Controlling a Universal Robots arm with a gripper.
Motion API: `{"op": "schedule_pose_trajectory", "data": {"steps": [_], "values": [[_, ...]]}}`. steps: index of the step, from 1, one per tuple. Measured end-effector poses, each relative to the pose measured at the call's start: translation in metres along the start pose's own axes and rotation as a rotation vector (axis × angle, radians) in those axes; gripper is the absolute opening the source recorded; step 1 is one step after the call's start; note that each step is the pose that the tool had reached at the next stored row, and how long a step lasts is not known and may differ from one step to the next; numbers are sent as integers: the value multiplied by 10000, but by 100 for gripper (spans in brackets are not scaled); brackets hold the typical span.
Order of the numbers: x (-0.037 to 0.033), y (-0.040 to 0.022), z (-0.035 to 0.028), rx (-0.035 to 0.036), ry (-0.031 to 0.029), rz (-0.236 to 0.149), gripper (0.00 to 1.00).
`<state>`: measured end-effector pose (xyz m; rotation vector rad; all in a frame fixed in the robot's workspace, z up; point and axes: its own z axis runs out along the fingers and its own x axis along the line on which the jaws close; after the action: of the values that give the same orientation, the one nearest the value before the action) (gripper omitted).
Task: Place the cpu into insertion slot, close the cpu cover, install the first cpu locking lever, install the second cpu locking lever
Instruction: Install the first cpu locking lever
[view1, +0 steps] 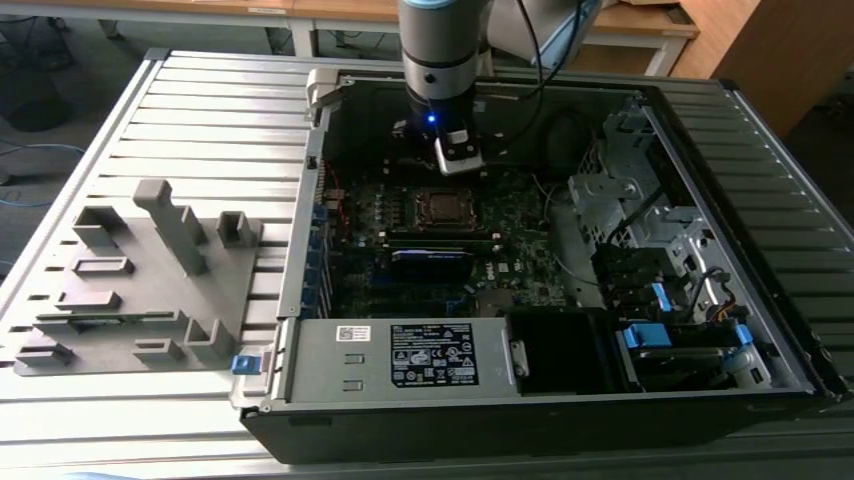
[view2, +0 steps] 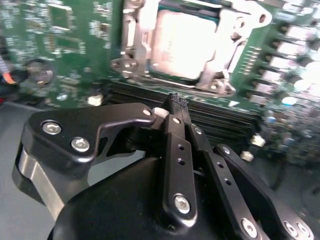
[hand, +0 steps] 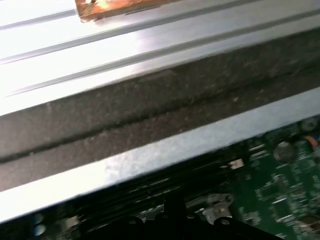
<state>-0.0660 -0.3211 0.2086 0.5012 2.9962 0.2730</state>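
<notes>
Silvery cpu cover (view2: 145, 45) frames the cpu (view2: 182, 42), which I judge seated in the insertion slot (view1: 439, 207) mid-motherboard. My jaws (view2: 178, 101) are closed, empty, hovering just beside the slot's memory-slot edge.

There is open room above the socket (view1: 439, 206) in the middle of the green board (view1: 521, 255), but the case wall (view1: 310, 230) stands on the exterior view's left and the metal drive cage (view1: 627, 190) crowds its right.
</notes>
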Motion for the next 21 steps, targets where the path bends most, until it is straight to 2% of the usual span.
{"op": "schedule_pose_trajectory", "data": {"steps": [1, 2, 4, 6, 12, 17, 18, 19, 21], "values": [[-1, 0, 1, 72, 126, 20, 11], [-1, 0, 1, 91, 155, 25, 11], [-1, 0, 1, 93, 157, 26, 11], [-1, 0, 1, 112, 210, 35, 11], [-1, 0, 1, 113, 212, 35, 11], [-2, 2, -11, 166, 195, 28, 11], [-2, 4, -16, 202, 181, 26, 11], [-2, 5, -21, 307, 146, 14, 11], [-3, 6, -26, 606, 47, -21, 11]]}}
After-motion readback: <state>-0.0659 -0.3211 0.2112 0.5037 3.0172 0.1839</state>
